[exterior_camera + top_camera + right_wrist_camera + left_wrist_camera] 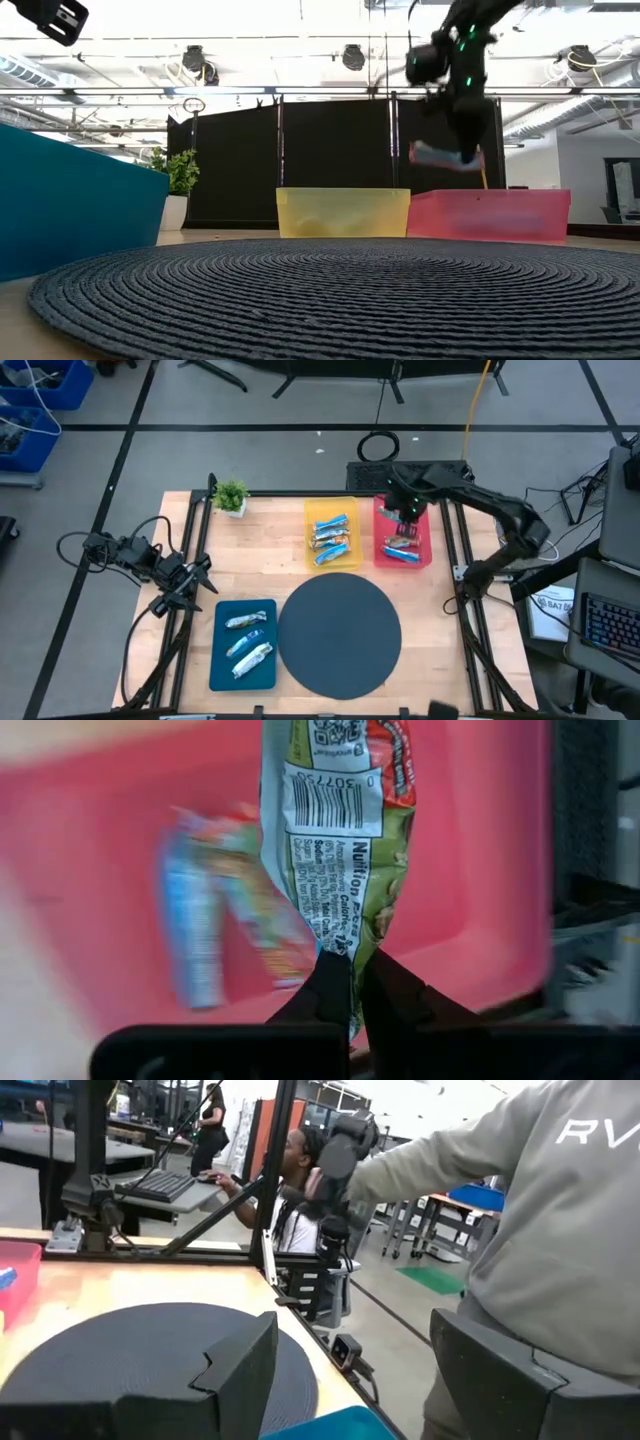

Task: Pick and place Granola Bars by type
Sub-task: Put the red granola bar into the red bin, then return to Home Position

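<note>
My right gripper (405, 518) hovers over the red tray (424, 556), shut on a granola bar (335, 840) whose green and red wrapper shows a white nutrition label. More bars lie in the red tray (401, 550), several blue ones in the yellow tray (332, 538), and silvery ones in the teal tray (247, 642). In the low view the held bar (440, 155) hangs clear above the red tray (500, 216). My left gripper (192, 578) waits open at the table's left edge, touching nothing. My right gripper (355, 982) pinches the bar between its two fingers at one end of the wrapper (343, 948). The fingers come from above, pointing down. The bar is lifted clear above the red tray and sticks out sideways from the fingertips, roughly level in the low view.
A dark round woven mat (340, 632) fills the table's middle near side. A small potted plant (231, 496) stands at the far left corner. A person in a grey sleeve (520, 1200) stands beside the table, and another sits at a keyboard beyond it.
</note>
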